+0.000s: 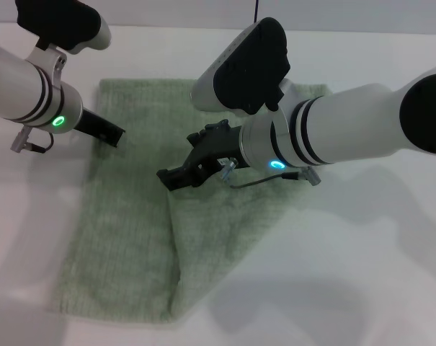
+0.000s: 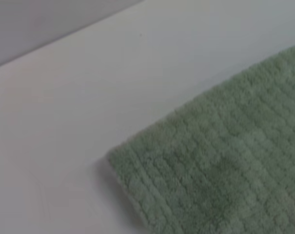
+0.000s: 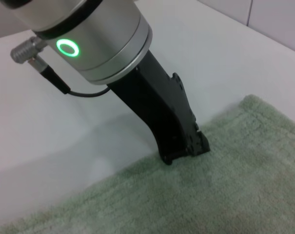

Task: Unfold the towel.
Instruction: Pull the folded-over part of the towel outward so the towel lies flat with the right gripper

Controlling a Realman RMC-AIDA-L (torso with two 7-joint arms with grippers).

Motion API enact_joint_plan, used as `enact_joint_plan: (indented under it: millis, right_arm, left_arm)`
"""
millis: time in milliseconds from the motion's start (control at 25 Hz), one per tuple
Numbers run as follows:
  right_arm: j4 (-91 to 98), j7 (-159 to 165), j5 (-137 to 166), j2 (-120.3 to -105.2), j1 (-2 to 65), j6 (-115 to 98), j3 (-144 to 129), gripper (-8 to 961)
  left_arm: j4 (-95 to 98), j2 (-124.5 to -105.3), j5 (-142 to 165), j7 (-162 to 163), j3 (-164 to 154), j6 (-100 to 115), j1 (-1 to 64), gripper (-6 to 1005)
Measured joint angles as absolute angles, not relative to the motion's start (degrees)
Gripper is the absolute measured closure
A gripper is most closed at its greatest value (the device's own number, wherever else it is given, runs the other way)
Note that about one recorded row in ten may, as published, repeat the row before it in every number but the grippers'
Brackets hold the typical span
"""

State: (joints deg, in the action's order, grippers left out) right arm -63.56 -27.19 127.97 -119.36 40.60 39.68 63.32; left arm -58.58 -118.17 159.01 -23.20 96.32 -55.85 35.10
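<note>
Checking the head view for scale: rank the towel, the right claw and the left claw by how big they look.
1. The towel, by far the largest.
2. The right claw, though it is nearer the camera.
3. The left claw, farther off, so the order of the two is unsure.

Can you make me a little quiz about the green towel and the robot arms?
1. True or false: the towel is blue.
2. Pick one. The left tool meets the towel at: A) its middle, B) its edge, C) nowhere.
3. Fill in the word: the ____ tool is over the middle of the towel.

Key
1. False, it is pale green and lies on the white table.
2. B, it is down on the towel's edge.
3. Right: the right tool is over the middle.
</note>
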Motion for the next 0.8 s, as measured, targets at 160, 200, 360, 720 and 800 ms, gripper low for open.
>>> enact_joint_plan:
  millis: [160,200,360,720,800]
  right_arm:
    - [-63.71,-27.18,127.97,-119.36,40.53,39.84,63.32,125]
    - [-63.75,-27.18,127.97,-119.36,40.51,39.91,63.32,125]
    - [-63.75,-27.18,127.76,-119.36,40.55,39.99,63.26,126]
    - [-63.55,-27.18,127.74,-119.36,40.74,39.72,62.96,126]
    - [-63.54,-27.18,127.78,-119.36,40.79,39.66,62.71,126]
  left_arm:
    - [-60.02,-118.2,159.05,-23.2,96.19,-55.93,34.69,977]
    - [-60.18,-118.23,159.05,-23.2,96.17,-55.93,34.69,977]
    - [-59.89,-118.25,159.08,-23.2,95.95,-55.93,34.98,976]
    - [-58.38,-118.21,159.09,-23.2,95.98,-55.8,35.33,975]
    - [-58.43,-118.21,159.09,-23.2,96.06,-55.81,35.33,975]
